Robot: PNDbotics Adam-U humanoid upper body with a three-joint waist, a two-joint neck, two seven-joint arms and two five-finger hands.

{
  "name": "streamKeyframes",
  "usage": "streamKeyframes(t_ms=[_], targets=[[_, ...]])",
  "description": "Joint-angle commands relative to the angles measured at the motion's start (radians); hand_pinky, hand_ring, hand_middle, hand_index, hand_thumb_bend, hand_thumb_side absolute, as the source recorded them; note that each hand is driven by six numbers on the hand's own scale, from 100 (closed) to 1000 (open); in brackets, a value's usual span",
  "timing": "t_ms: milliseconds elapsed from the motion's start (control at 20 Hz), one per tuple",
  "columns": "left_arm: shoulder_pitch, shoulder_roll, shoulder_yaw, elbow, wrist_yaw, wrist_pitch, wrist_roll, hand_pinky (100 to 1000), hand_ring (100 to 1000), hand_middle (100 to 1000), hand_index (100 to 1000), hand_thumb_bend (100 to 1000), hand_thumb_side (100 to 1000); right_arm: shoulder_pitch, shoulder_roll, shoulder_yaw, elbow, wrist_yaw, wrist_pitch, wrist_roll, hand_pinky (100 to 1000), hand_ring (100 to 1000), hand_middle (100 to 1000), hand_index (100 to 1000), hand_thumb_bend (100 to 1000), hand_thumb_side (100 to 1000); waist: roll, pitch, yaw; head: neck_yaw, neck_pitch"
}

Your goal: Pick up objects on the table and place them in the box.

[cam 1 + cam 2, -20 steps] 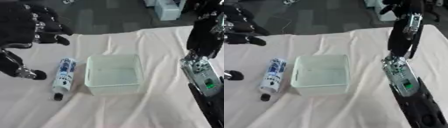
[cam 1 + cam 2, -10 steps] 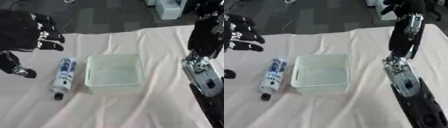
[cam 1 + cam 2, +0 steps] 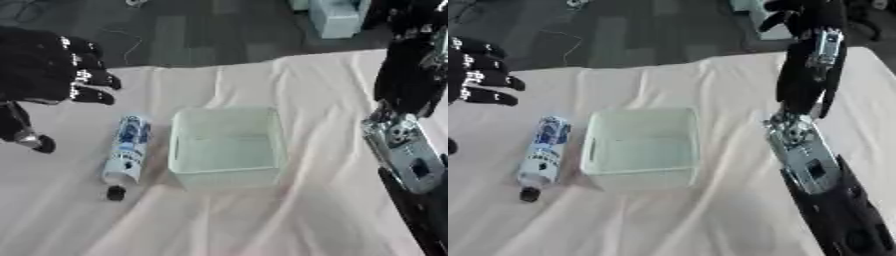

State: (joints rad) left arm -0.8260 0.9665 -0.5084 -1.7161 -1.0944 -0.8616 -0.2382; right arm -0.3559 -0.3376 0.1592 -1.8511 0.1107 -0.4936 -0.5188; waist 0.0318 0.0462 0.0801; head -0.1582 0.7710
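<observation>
Black and bulky, the left hand is hovering over the left side of the table, its fingers curled partway at the tips and its thumb hanging lower down, closing on nothing. Just below and to the right of it, a white tube with a blue label is lying on the pale cloth, its dark cap pointing toward the near edge; hand and tube are not touching. Right beside the tube, a pale translucent box is sitting near the middle of the table, and nothing is showing inside it. Farther right, the right arm is reaching up along the table's edge, and the right hand is hanging high near the far edge with fingers bent, gripping nothing.
</observation>
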Motion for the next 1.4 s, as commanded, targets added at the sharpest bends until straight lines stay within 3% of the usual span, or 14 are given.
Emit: streamKeyframes(t_ms=[50, 300, 600, 700, 850, 1100, 1400], targets=[[-0.034, -0.001, -0.009, 0.006, -0.022, -0.045, -0.010, 782, 726, 785, 801, 663, 478, -0.016, -0.011, 0.002, -0.008, -0.007, -0.001, 0.008, 384, 539, 595, 631, 100, 1000, -0.001, -0.007, -0.006, -0.003, -0.001], [-0.047, -0.015, -0.047, 0.021, -0.021, -0.045, 0.013, 788, 723, 786, 806, 657, 484, -0.028, -0.007, 0.008, -0.008, -0.015, -0.001, 0.017, 384, 539, 595, 631, 100, 1000, -0.007, -0.001, -0.029, 0.014, -0.001], [-0.047, -0.018, -0.089, 0.049, -0.030, -0.045, -0.033, 804, 730, 801, 825, 699, 478, -0.029, -0.005, 0.009, -0.008, -0.021, -0.001, 0.022, 384, 539, 595, 631, 100, 1000, -0.007, 0.005, -0.041, 0.035, -0.001], [-0.046, -0.016, -0.095, 0.055, -0.032, -0.045, -0.047, 808, 735, 805, 830, 750, 504, -0.029, -0.005, 0.008, -0.008, -0.022, -0.002, 0.023, 384, 539, 595, 631, 100, 1000, -0.006, 0.006, -0.041, 0.041, -0.001], [-0.037, -0.003, -0.103, 0.050, -0.033, -0.045, -0.067, 807, 739, 811, 836, 909, 546, -0.031, -0.004, 0.008, -0.007, -0.022, -0.002, 0.023, 382, 536, 591, 631, 100, 1000, -0.005, 0.009, -0.044, 0.048, -0.001], [-0.012, 0.018, -0.106, 0.043, -0.040, -0.045, -0.095, 803, 738, 811, 836, 903, 562, -0.034, -0.005, 0.007, -0.007, -0.022, -0.002, 0.022, 381, 535, 589, 628, 100, 1000, -0.004, 0.011, -0.048, 0.055, -0.001], [0.007, 0.018, -0.105, 0.083, -0.104, -0.045, -0.134, 837, 776, 856, 866, 860, 518, -0.031, -0.001, 0.006, -0.006, -0.023, -0.003, 0.022, 381, 535, 589, 629, 100, 1000, -0.006, 0.011, -0.052, 0.059, -0.001]])
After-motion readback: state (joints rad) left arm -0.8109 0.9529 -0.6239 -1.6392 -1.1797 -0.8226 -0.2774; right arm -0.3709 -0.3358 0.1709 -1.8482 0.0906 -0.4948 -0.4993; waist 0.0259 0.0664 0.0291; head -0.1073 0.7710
